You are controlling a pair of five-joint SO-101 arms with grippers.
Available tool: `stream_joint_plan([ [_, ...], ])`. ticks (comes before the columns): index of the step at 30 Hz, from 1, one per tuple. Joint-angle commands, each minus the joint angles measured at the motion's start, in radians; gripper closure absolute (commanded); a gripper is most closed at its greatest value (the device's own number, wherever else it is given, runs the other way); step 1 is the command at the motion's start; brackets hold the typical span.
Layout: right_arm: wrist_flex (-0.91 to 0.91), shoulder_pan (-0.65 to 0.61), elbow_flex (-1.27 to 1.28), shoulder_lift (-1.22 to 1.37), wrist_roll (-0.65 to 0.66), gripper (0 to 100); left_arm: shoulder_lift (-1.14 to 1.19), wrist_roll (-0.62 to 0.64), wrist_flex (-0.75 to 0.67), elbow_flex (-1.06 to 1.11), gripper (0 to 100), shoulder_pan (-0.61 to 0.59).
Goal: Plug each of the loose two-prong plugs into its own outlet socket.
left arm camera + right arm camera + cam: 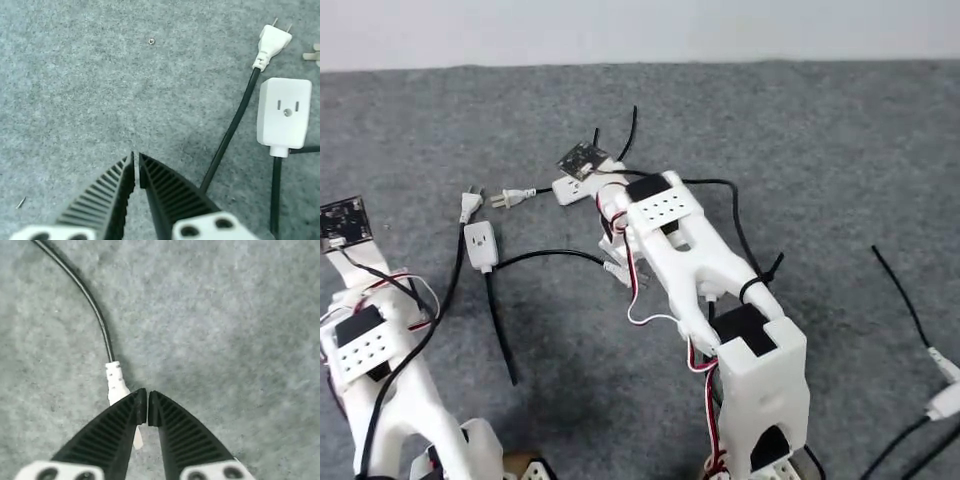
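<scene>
Grey tabletop (820,150) was carpet-like. Left tool (136,162) sat near the left edge, fingers pinched together, holding nothing, beside loose plug (272,40) and outlet socket (284,112). Right tool (147,407) sat mid-tabletop, fingers together, over second plug (115,382).

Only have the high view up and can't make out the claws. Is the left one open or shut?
Observer: Shut. The left claw hangs over bare carpet, nothing in it.
Operator: Right one?
Observer: The right claw is shut as well, at a white plug on a black cord; whether it grips the plug, I can't tell.
Operator: Leftmost socket: face up?
Observer: Yes, two slots and a round hole show, nothing plugged in.
</scene>
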Motion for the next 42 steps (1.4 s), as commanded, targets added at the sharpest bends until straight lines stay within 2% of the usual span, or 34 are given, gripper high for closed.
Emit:
stream_joint_plan([
  [1,-0.016,0.005,-0.012,-0.024,0.014,99.0,-0.006,-0.012,-0.029,-0.01,98,-0.002],
  [8,0.038,-0.047,0.106,-0.188,0.012,99.0,-0.006,-0.012,-0.029,-0.01,98,-0.002],
  [15,-0.119,-0.064,0.325,-0.291,0.052,99.0,-0.006,-0.012,-0.029,-0.01,98,-0.002],
  [25,-0.245,0.001,0.325,-0.234,0.095,99.1,-0.005,-0.014,-0.028,-0.01,98,-0.002],
  [32,-0.166,0.002,0.221,-0.148,0.1,99.1,-0.005,-0.014,-0.028,-0.01,98,-0.002],
  [36,-0.16,0.036,0.178,-0.196,0.094,99.0,-0.005,-0.014,-0.028,-0.01,98,-0.002],
  [42,-0.159,-0.013,0.301,-0.292,0.101,99.0,-0.005,-0.014,-0.028,-0.01,98,-0.002],
])
